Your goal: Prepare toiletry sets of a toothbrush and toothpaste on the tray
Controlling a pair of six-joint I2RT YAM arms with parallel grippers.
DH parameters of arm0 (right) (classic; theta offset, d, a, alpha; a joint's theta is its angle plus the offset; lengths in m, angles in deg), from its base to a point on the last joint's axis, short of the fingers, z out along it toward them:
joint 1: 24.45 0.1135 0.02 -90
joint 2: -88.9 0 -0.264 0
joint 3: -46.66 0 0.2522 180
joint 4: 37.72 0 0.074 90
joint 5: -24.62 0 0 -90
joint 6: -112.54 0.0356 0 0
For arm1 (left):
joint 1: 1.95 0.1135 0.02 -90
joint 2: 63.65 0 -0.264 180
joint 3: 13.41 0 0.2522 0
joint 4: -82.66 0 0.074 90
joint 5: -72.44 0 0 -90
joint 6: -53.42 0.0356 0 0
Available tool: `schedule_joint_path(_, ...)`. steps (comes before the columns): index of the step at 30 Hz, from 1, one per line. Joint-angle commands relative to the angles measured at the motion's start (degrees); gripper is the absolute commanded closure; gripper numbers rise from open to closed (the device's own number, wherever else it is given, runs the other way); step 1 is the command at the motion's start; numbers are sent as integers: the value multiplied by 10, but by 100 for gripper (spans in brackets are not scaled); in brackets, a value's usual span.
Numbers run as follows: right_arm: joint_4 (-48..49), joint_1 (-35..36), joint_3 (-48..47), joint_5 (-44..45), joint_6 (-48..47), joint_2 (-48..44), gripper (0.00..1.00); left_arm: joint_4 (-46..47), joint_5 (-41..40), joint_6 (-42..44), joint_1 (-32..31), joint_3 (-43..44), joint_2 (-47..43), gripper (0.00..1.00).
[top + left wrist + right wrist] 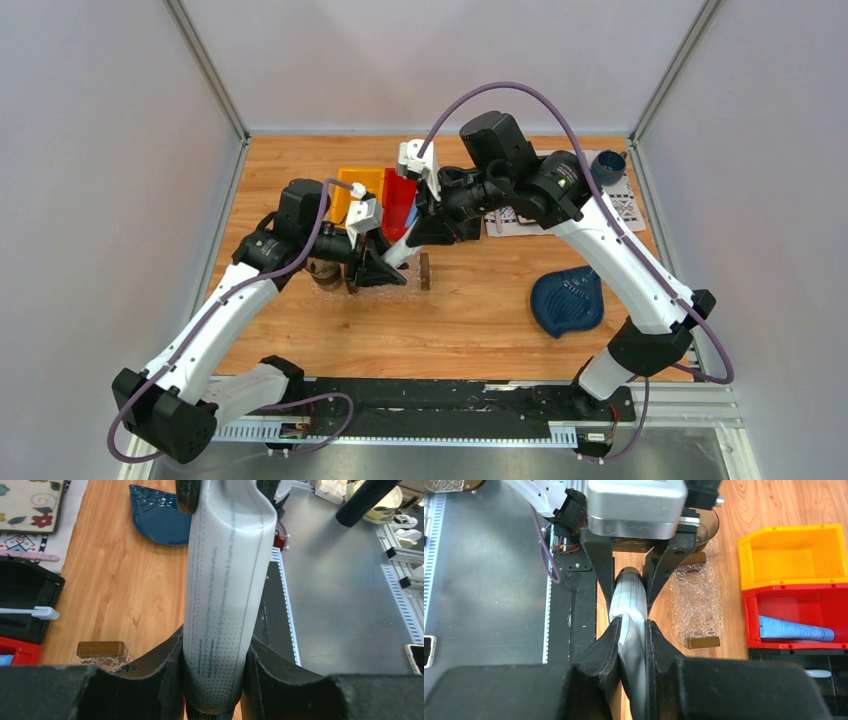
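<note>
Since left gripper [212, 677] and right gripper [633, 642] both clamp the white-grey toothpaste [225, 580], ease left off first; tray [696, 600] sits just beside them.

**Table [470, 320], viewed from the arms' side.**

- **Back centre:** three bins in a row.
  - Left bin [791, 555].
  - Middle bin [784, 607], with the second toothpaste tube [796, 630] lying in it.
  - Right bin [50, 587], with the toothbrush [35, 612] lying in it.
- **In front of the bins:** the tray [696, 595], set lengthwise across the table.
- **Near the tray, raised off the table:** the toothpaste tube [225, 570]. One end sits between the fingers of the left gripper [215, 640]; the other is pinched in the right gripper [634, 627].
- **Right of the bins:** the fork [30, 556], then the square plate [27, 500].
- **In front of the plate, well apart:** the leaf-shaped dish [567, 302].
- **Far right corner:** the cup [607, 163].
</note>
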Motion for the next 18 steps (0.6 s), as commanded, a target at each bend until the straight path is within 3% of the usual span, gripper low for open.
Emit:
schedule_joint_path(1, 31, -14, -18, 106, 29, -7, 100, 4, -12, 27, -2, 4, -31, 54)
schedule_joint_path(15, 42, -15, -11, 108, 61, 14, 100, 69, -115, 8, -2, 4, -56, 50)
schedule_joint_path(18, 44, -15, -14, 108, 71, 21, 100, 79, -124, 5, -2, 4, -52, 62)
